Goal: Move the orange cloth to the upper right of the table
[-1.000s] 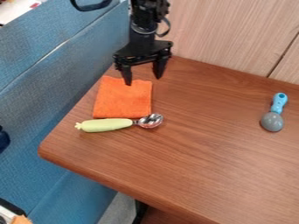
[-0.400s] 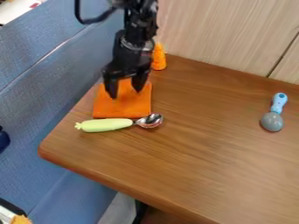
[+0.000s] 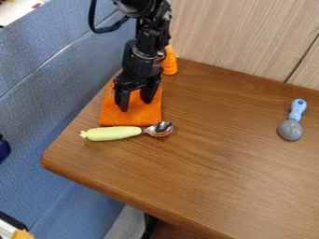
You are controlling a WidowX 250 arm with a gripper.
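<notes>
"Camera view, left to right: what comes first?"

"The blue seat (image 3: 37,121); then the pale green spoon handle (image 3: 111,134), lying sideways along the near edge of the orange cloth (image 3: 112,115); the cloth lies flat on the left part of the table (image 3: 211,154), close to its left edge."

"And the gripper (image 3: 135,106)?"

"Right over the cloth, pointing down; its two fingers stand apart, one to the left and one to the right, with nothing pinched between them; whether the tips touch the fabric I can't tell."

"So which way does the cloth lie from it?"

"Straight beneath, with bare fabric reaching towards the near side; the piece looks nearly square, so no long axis dictates the grip; I'd say the next move is a short drop and a squeeze that gathers a fold."

"Any trouble there?"

"The fingers could slide over flat fabric and come up with nothing; the spoon, so close on the near side, might get dragged."

"Further right?"

"An orange cone-like thing (image 3: 169,63) on the far side, behind the arm; then, well to the right, the blue-handled grey spoon (image 3: 290,130); the cloth's goal, I judge, is the far right, beyond that spoon."
</notes>
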